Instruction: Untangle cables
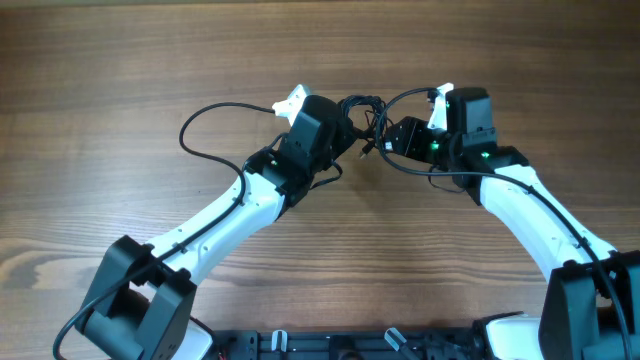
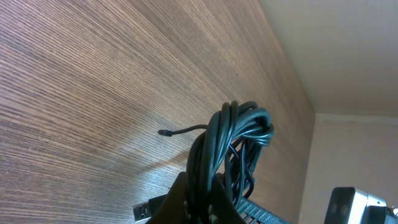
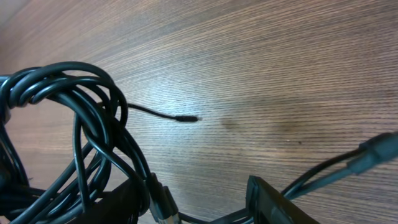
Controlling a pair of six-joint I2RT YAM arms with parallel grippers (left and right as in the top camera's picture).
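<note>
Cables [image 1: 362, 108] hung pinched in the left end effector [image 2: 200, 202], seemingly as an anchor, the right end effector [image 3: 194, 208] gaping nearby to tug strands.

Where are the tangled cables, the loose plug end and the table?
Knotted bundle of thin black cables [image 2: 247, 122]: left wrist view, on its looped top.
Small black plug end [image 3: 186, 117]: right wrist view, on its tip.
Brown wooden table [image 1: 380, 280]: overhead view, bare wood.
</note>
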